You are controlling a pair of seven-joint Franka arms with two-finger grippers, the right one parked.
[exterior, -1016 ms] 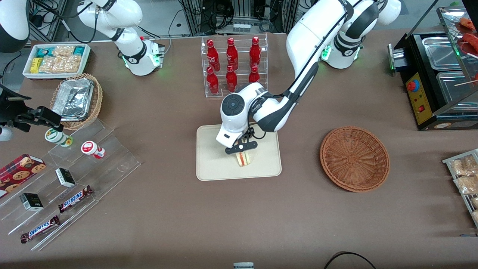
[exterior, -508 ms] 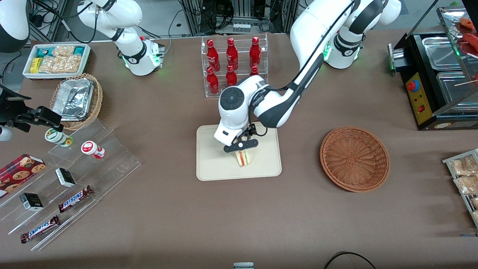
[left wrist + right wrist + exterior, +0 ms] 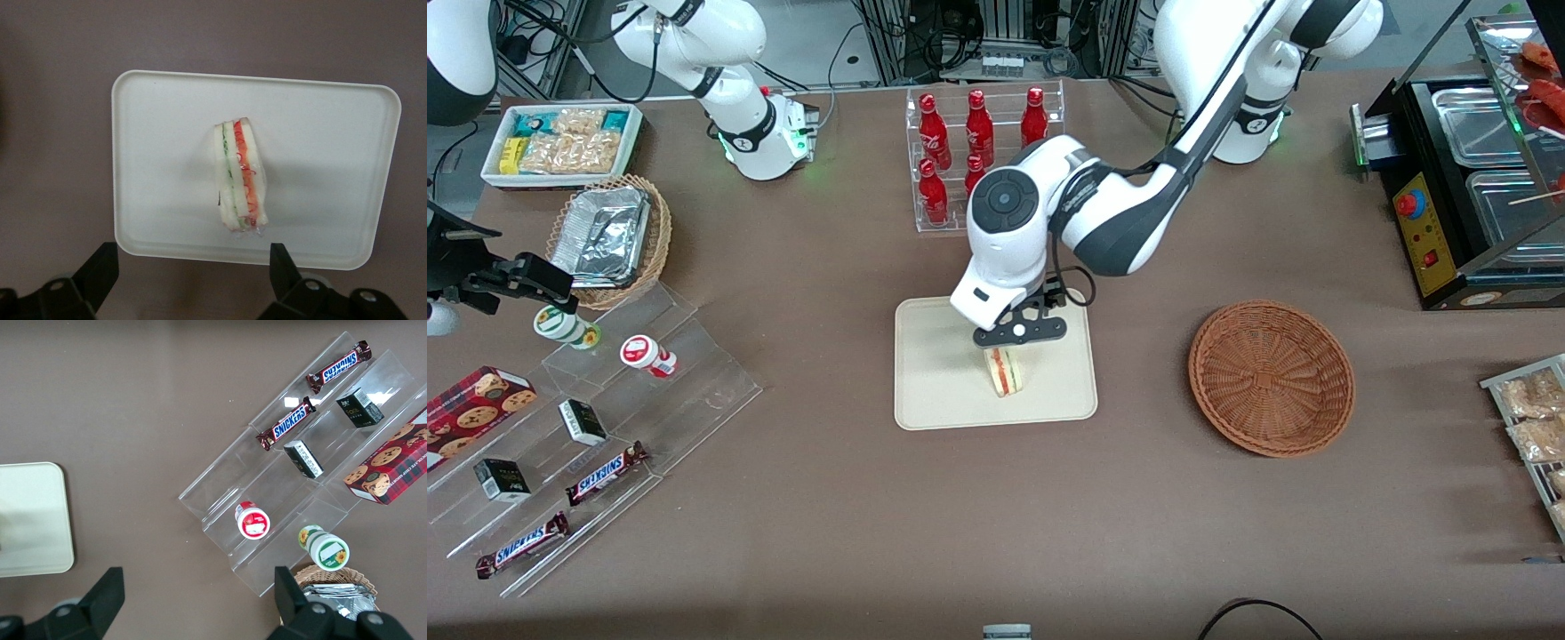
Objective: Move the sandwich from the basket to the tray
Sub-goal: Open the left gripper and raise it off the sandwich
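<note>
Brown table cloth surrounds the tray [image 3: 934, 391], where the sandwich [image 3: 239, 177] stands on edge. Spread and empty, the tool [image 3: 1019, 332] hangs above it; lift straight up, clearing the basket [image 3: 1272, 377] sideways.

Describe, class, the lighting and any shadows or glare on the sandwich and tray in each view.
Front view: even overhead light; the arm casts a soft shadow on the table beside the tray. Left wrist view: the tray looks washed-out white, the sandwich sharp, its wrap glinting faintly, the open gripper dark above it.
</note>
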